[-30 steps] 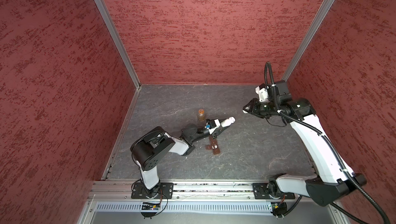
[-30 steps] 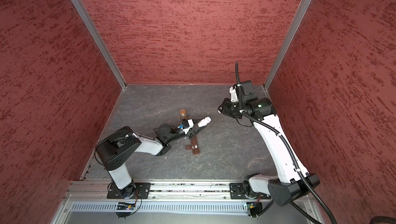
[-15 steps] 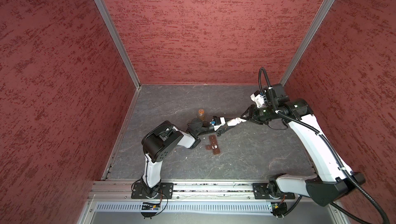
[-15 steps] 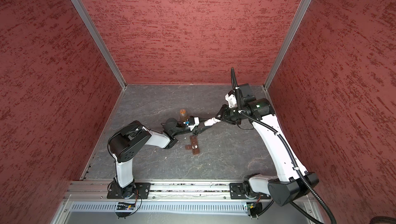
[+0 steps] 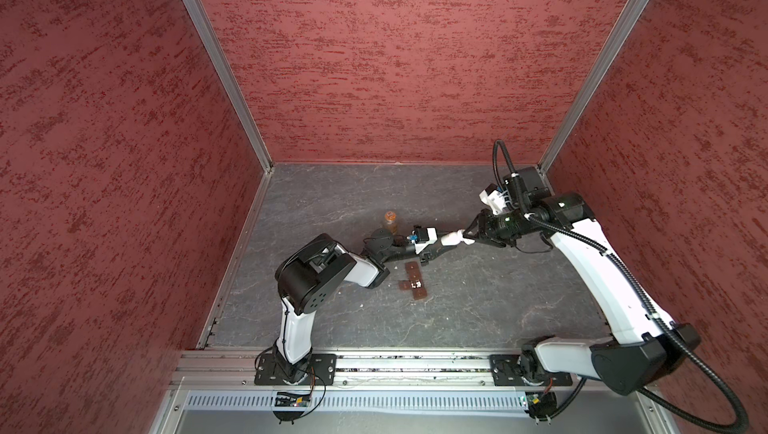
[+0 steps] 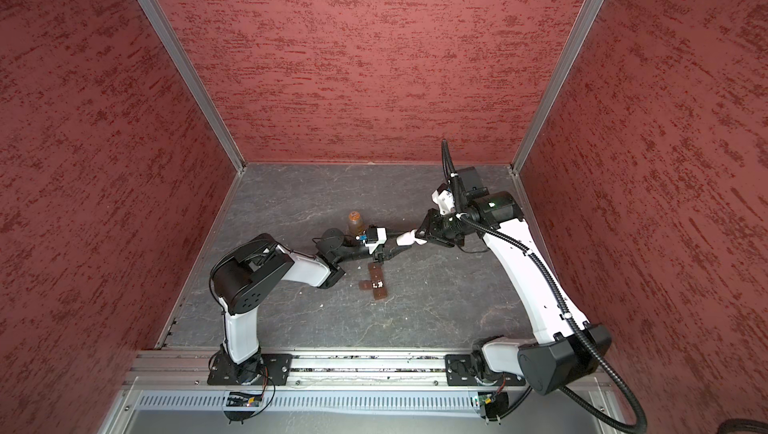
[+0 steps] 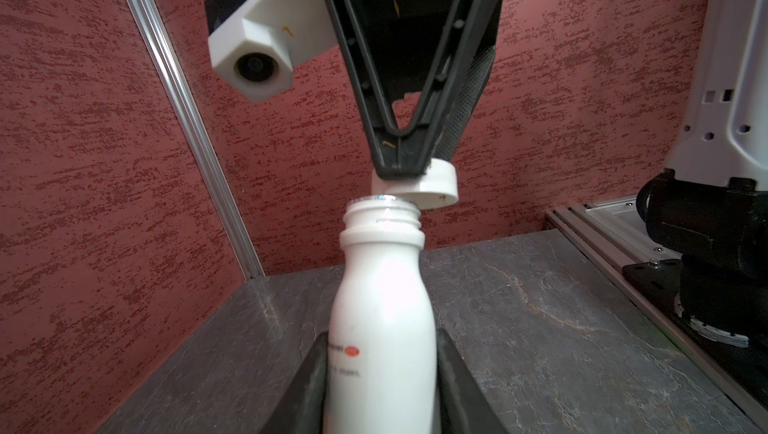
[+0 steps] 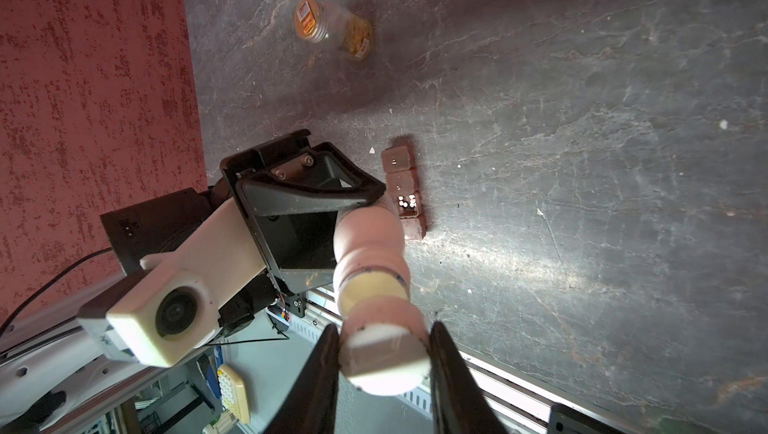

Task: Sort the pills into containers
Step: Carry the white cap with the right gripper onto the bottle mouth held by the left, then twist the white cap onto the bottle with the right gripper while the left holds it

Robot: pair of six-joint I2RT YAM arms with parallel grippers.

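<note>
Though the frames do not settle whether the cap is coming off or going on, I judge that the bottle is being closed. In a top view the left pincer (image 5: 441, 245) grasps the white bottle (image 5: 452, 239), held level above the worktop (image 5: 498, 307). The right pincer (image 5: 471, 238) is clenched on the cap (image 5: 466, 240) at its mouth. Near of them lies the brown box (image 5: 419, 294). One of its cells, lid swung out to the left, holds the pills (image 6: 377, 284). An amber jar (image 6: 354, 224) stands just far of the left arm.

In the left wrist view the cap (image 7: 422, 189) sits askew at the bare threads. I cannot tell whether it touches the rim.

In the right wrist view the bottle (image 8: 370, 245) hides part of the box (image 8: 395, 157), and the pills (image 8: 407, 201) show just beside it.

The next move calls for setting the cap straight onto the neck. The mouth must then be held steady, as a steep tilt could spill.

The bottle's contents are hidden. The other cells look shut. Pale specks (image 8: 723, 123) on the worktop are too small to name.
</note>
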